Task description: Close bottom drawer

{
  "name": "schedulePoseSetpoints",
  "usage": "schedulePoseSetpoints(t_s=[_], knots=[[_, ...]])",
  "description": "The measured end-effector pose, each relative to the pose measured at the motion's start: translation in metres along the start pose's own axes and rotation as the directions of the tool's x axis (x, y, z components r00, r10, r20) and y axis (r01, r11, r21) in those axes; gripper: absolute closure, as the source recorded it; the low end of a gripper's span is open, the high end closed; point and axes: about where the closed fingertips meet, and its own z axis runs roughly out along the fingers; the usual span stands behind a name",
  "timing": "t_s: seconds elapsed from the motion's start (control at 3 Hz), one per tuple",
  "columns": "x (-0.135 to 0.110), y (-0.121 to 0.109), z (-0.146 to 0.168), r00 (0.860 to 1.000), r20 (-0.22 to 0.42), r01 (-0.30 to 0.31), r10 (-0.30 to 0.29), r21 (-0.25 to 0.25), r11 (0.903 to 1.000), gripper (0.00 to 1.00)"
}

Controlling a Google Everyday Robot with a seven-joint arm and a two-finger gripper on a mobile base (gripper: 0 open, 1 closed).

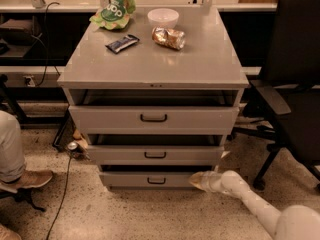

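The grey cabinet (155, 66) stands in the middle of the camera view with three drawers. The bottom drawer (150, 179) has a low front with a small dark loop handle (156, 180); it sticks out only slightly, less than the two above. My gripper (196, 180) reaches in from the lower right on a white arm (250, 199). Its tip rests against the right end of the bottom drawer's front. The middle drawer (155, 154) and the tall-fronted top drawer (152, 118) both stand a little open.
On the cabinet top lie a green bag (114, 12), a white bowl (163, 17), a dark packet (122, 43) and a shiny wrapped snack (168, 37). A black office chair (292, 89) stands at right. A person's leg and shoe (20, 176) are at left. A cable (65, 184) runs over the floor.
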Motion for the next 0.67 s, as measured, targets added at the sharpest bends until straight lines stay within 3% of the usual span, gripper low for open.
schedulePoseSetpoints(t_s=[0.33, 0.67], knots=[[0.03, -0.011, -0.07, 0.992, -0.087, -0.076, 0.089, 0.14, 0.9872, 1.0], [0.034, 0.034, -0.085, 0.981, -0.105, -0.147, 0.161, 0.128, 0.9808, 1.0]])
